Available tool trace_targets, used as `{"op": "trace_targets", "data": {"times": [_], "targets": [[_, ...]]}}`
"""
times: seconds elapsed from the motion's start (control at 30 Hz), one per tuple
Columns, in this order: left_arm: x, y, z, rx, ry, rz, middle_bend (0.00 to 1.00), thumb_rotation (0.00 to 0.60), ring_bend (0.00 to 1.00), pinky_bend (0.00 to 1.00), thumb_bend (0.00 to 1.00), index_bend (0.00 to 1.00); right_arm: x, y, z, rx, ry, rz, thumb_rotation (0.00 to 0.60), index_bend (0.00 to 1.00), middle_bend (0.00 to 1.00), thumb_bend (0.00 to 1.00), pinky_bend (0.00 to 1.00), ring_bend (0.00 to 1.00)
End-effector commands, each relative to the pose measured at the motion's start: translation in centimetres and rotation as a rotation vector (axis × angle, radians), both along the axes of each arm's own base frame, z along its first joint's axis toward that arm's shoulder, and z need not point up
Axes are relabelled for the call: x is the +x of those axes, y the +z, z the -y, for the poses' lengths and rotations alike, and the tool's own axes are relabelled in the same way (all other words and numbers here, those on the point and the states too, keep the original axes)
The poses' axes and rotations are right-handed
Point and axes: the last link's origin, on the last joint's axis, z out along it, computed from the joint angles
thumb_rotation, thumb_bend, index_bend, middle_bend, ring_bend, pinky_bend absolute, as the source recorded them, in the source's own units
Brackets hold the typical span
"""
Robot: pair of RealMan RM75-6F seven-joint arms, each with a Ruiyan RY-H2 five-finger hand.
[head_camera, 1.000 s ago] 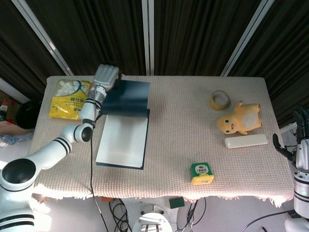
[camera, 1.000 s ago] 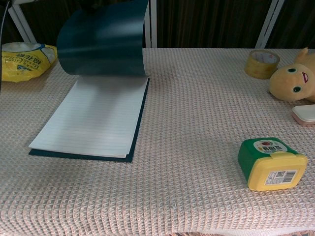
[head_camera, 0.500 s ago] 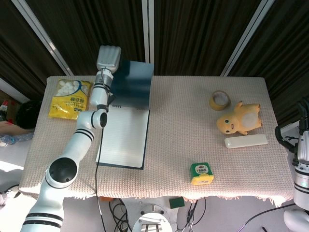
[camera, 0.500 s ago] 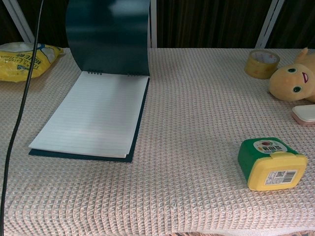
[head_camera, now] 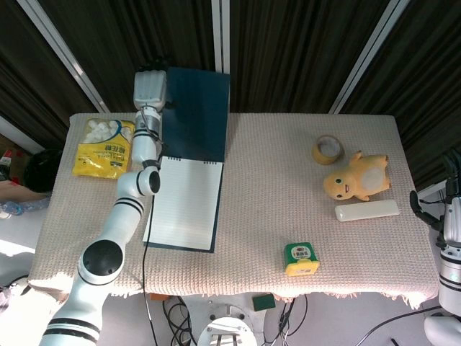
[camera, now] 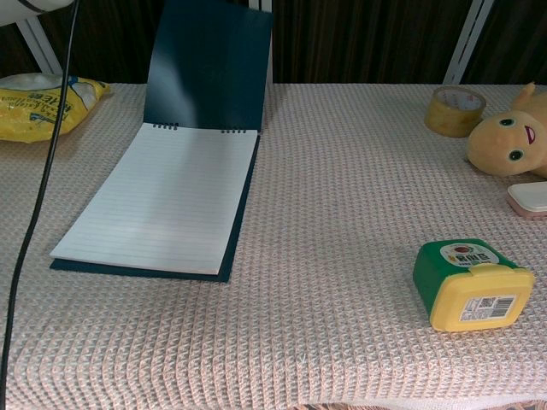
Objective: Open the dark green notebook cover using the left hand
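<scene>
Cover flipped back past far table edge, lined page exposed.
L hand (head_camera: pixel 150 88) at far-left corner of dark green notebook cover (head_camera: pixel 194 115); hand open, not pinching. Thin stiff sheet hinges on far-edge spiral of notebook (camera: pixel 162 201), far-left on knit cloth (camera: pixel 342 256). R hand (head_camera: pixel 451 189) idle off right edge, fingers apart.

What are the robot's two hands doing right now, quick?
Left hand: at the left edge of the lifted dark green notebook cover; it is open and does not grip it.
Right hand: holds nothing, fingers apart, beside the table.
</scene>
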Motion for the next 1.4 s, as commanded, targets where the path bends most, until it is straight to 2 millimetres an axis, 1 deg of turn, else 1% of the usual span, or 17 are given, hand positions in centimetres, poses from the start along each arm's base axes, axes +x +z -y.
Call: {"op": "trace_targets", "data": {"times": [0.03,0.13,0.3,0.4,0.47,0.5,0.6,0.63,0.67,0.73,0.8,0.87,0.93,1.03,1.17,1.27,1.4], "targets": [[-0.1,0.3,-0.1,0.003,-0.004,-0.008,0.03,0.421,0.08,0.16,0.14,0.00,0.0,0.0,0.1,0.001,-0.002,0.003,0.600,0.00,0.00,0.36,0.00,0.00],[0.0,0.3,0.0,0.003,-0.026,-0.019,0.03,0.360,0.07,0.16,0.14,0.00,0.0,-0.2,0.3,0.010,-0.004,0.007,0.600,0.00,0.00,0.36,0.00,0.00],[-0.4,-0.3,0.4,-0.019,-0.073,-0.049,0.03,0.289,0.05,0.16,0.13,0.00,0.0,-0.4,0.4,0.016,0.002,0.009,0.600,0.00,0.00,0.36,0.00,0.00],[-1.9,-0.9,1.5,-0.030,-0.122,-0.032,0.03,0.201,0.04,0.16,0.12,0.00,0.0,-0.3,0.1,0.011,0.005,0.010,0.600,0.00,0.00,0.36,0.00,0.00],[-3.7,-1.0,3.3,-0.035,-0.181,-0.015,0.03,0.168,0.04,0.16,0.12,0.00,-0.1,-0.2,-0.1,0.008,0.006,0.011,0.600,0.00,0.00,0.36,0.00,0.00],[-4.6,-0.9,4.5,-0.044,-0.216,-0.004,0.03,0.164,0.04,0.16,0.12,0.00,-0.2,-0.1,-0.3,0.007,0.005,0.011,0.600,0.00,0.00,0.36,0.00,0.00],[-7.8,0.8,10.8,-0.096,-0.327,0.017,0.03,0.165,0.04,0.16,0.12,0.00,-0.5,-0.1,-0.7,0.008,-0.001,0.011,0.600,0.00,0.00,0.36,0.00,0.00],[-9.0,1.9,13.7,-0.122,-0.345,0.001,0.03,0.166,0.04,0.16,0.12,0.00,-0.7,-0.2,-0.9,0.015,-0.007,0.008,0.600,0.00,0.00,0.36,0.00,0.00],[-9.8,2.8,15.7,-0.136,-0.350,-0.016,0.03,0.167,0.04,0.16,0.12,0.00,-0.8,-0.3,-1.0,0.020,-0.013,0.005,0.600,0.00,0.00,0.35,0.00,0.00],[-11.8,4.7,19.9,-0.153,-0.346,-0.063,0.03,0.172,0.04,0.16,0.12,0.00,-1.1,-0.6,-1.4,0.041,-0.032,-0.007,0.600,0.00,0.00,0.34,0.00,0.00],[-13.4,5.8,23.1,-0.179,-0.336,-0.088,0.03,0.189,0.04,0.15,0.12,0.00,-1.5,-0.9,-1.8,0.072,-0.056,-0.025,0.600,0.00,0.00,0.33,0.00,0.00],[-15.4,6.7,26.6,-0.202,-0.302,-0.103,0.03,0.234,0.03,0.15,0.12,0.00,-1.9,-1.3,-2.4,0.107,-0.092,-0.061,0.600,0.00,0.00,0.32,0.00,0.00],[-17.0,7.2,29.7,-0.199,-0.254,-0.115,0.03,0.222,0.03,0.15,0.12,0.00,-2.2,-1.6,-3.2,0.142,-0.131,-0.117,0.600,0.00,0.00,0.32,0.00,0.00],[-18.9,7.3,33.2,-0.177,-0.190,-0.137,0.03,0.159,0.03,0.15,0.12,0.00,-2.6,-2.1,-4.4,0.175,-0.195,-0.193,0.600,0.00,0.00,0.30,0.00,0.00],[-21.4,6.5,37.2,-0.141,-0.105,-0.133,0.03,0.114,0.03,0.15,0.12,0.00,-3.0,-2.8,-6.2,0.227,-0.291,-0.258,0.600,0.00,0.00,0.30,0.00,0.00],[-22.5,6.3,38.6,-0.110,-0.073,-0.120,0.03,0.090,0.02,0.15,0.12,0.00,-3.2,-3.4,-7.1,0.272,-0.332,-0.278,0.600,0.00,0.00,0.30,0.00,0.00],[-22.9,6.4,39.2,-0.069,-0.081,-0.124,0.03,0.081,0.02,0.14,0.12,0.00,-3.5,-3.9,-7.7,0.297,-0.362,-0.296,0.600,0.00,0.00,0.30,0.00,0.00]]}}
